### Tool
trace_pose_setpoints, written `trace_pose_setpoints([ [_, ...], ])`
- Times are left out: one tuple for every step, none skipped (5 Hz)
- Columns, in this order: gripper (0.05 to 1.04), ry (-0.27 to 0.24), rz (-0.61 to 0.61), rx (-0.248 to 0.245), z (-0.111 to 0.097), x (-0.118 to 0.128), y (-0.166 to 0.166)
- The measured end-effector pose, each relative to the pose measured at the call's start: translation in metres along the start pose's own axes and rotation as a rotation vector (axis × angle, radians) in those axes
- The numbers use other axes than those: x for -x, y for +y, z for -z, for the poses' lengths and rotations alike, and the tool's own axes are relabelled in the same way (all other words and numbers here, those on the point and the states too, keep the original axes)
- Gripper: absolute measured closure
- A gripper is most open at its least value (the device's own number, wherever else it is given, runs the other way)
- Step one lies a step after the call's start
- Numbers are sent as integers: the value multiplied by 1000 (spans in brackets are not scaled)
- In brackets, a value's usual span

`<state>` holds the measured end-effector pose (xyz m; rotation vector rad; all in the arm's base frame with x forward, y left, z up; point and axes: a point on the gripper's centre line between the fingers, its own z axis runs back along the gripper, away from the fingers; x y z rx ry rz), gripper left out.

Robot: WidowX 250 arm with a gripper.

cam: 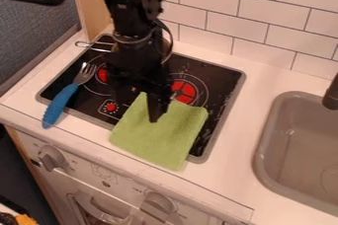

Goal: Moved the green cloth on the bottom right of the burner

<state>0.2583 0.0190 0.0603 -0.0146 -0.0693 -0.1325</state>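
Note:
The black gripper (154, 113) hangs down from the top of the camera view, its tip at the upper part of the green cloth (158, 140). Whether it holds the cloth, I cannot tell. Spread out flat, the cloth covers the front right part of the black burner top (221, 94) and laps over its front edge onto the white counter. The red-marked right burner (184, 91) shows just behind the cloth.
A fork with a blue handle (60, 103) lies across the cooktop's left edge. To the right is a grey sink (263, 156) with a dark faucet (331, 94). Oven knobs (51, 158) line the front below, and a tiled wall (254, 23) stands behind.

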Motion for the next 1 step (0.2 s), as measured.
trace_pose_setpoints([
  [84, 0, 6, -14, 3, 3, 1],
])
